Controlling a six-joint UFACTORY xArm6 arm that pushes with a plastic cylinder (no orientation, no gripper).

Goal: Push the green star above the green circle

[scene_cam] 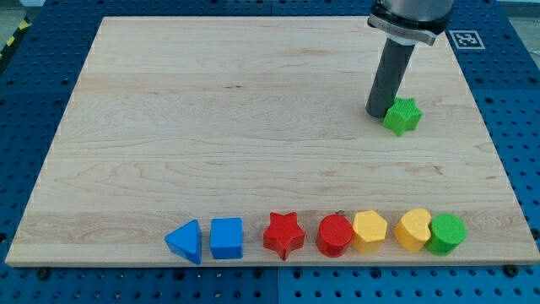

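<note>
The green star (403,116) lies on the wooden board at the view's right, about halfway up. My tip (377,113) stands right against the star's left side, touching or nearly touching it. The green circle (446,234) sits at the right end of a row of blocks along the view's bottom, well below the star and a little to its right.
The bottom row, from left to right, holds a blue triangle (186,242), a blue square (226,238), a red star (283,235), a red circle (335,235), a yellow hexagon (369,230) and a yellow rounded block (413,229). The board's right edge (494,152) is near the star.
</note>
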